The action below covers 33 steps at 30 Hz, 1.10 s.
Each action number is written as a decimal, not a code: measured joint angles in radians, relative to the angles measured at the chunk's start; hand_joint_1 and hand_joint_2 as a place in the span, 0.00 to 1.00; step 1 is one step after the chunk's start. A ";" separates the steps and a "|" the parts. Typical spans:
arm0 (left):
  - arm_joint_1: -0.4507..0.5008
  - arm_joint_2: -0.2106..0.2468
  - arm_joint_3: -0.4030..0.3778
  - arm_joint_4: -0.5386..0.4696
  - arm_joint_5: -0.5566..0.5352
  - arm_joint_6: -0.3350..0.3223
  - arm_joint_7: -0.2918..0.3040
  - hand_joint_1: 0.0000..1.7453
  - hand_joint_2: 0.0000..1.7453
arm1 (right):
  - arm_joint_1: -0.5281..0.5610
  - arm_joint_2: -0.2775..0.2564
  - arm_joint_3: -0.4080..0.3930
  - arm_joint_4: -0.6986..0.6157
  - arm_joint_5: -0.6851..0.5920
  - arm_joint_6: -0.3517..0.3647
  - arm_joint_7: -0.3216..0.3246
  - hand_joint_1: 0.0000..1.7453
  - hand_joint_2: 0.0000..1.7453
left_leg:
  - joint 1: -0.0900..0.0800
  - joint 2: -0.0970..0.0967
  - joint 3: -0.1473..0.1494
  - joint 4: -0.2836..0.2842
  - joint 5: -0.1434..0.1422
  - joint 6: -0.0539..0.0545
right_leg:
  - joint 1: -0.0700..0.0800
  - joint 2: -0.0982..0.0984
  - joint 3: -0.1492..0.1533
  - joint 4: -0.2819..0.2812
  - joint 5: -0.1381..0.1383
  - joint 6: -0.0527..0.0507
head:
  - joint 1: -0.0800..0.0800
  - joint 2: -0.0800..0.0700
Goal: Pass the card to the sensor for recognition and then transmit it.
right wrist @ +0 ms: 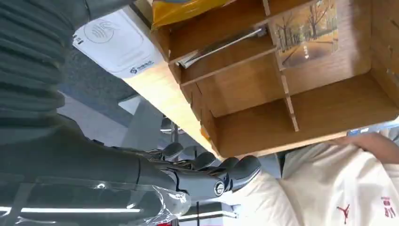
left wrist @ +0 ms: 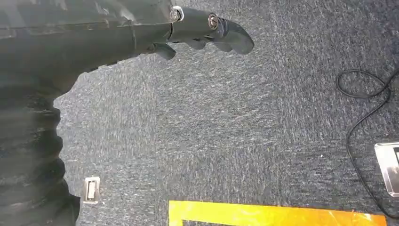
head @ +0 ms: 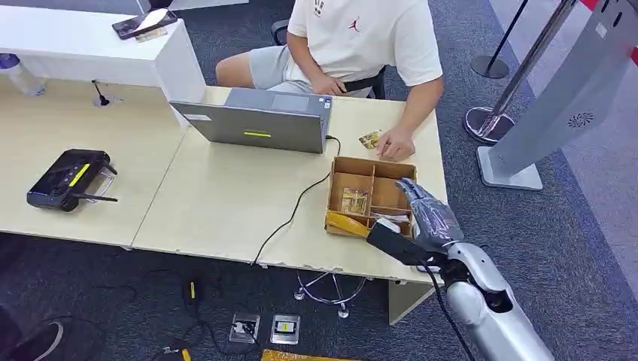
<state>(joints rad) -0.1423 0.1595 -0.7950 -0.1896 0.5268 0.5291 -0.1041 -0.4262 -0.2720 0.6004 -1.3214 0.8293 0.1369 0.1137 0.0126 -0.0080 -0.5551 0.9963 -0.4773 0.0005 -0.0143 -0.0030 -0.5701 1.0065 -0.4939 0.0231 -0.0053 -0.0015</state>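
Observation:
A wooden divided box (head: 372, 167) stands at the table's right end. A card printed with autumn trees (head: 352, 201) (right wrist: 306, 37) lies in one of its compartments. The white card sensor (right wrist: 115, 44) (head: 389, 224) sits by the box's near corner. My right hand (head: 423, 211) hovers over the box's right edge with its fingers (right wrist: 211, 172) loosely extended, holding nothing. A second card (head: 369, 139) lies on the table by a person's hand (head: 396, 144). My left hand (left wrist: 207, 30) hangs above the carpet and holds nothing.
A yellow packet (head: 344, 222) lies in the box's near compartment. A grey laptop (head: 259, 120) with a black cable (head: 290, 218) sits mid-table, and a black controller (head: 69, 179) lies at the left. A seated person (head: 361, 37) faces me. A grey kiosk stand (head: 557, 105) rises at the right.

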 joint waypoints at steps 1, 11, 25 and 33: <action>0.000 0.000 0.000 0.000 -0.002 0.000 0.000 0.00 1.00 | 0.000 0.000 0.002 0.005 0.008 -0.023 -0.003 0.00 1.00 | 0.000 0.000 0.000 0.000 0.000 0.000 | 0.000 0.000 0.000 0.000 0.000 0.000 | 0.000 0.000; 0.000 0.000 -0.006 0.000 -0.010 0.000 -0.008 0.00 1.00 | -0.018 0.022 0.011 0.124 0.061 -0.192 -0.068 0.00 1.00 | 0.000 0.000 0.000 0.000 0.000 0.000 | 0.000 0.000 0.000 0.000 0.000 0.000 | 0.000 0.000; -0.001 0.000 -0.006 0.000 -0.010 -0.002 -0.011 0.00 1.00 | -0.066 0.077 0.016 0.320 0.074 -0.264 -0.110 0.00 1.00 | 0.000 0.000 0.000 0.000 0.000 0.000 | 0.000 0.000 0.000 0.000 0.000 0.000 | 0.000 0.000; -0.001 0.000 -0.006 0.000 -0.008 0.000 -0.012 0.00 1.00 | -0.084 0.091 0.020 0.372 0.071 -0.269 -0.122 0.00 1.00 | 0.000 0.000 0.000 0.000 0.000 0.000 | 0.000 0.000 0.000 0.000 0.000 0.000 | 0.000 0.000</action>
<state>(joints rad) -0.1429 0.1595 -0.8015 -0.1896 0.5184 0.5291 -0.1164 -0.5104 -0.1808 0.6207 -0.9491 0.9003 -0.1324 -0.0088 0.0127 -0.0081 -0.5550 0.9963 -0.4770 0.0001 -0.0143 -0.0031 -0.5699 1.0066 -0.4939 0.0231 -0.0053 -0.0015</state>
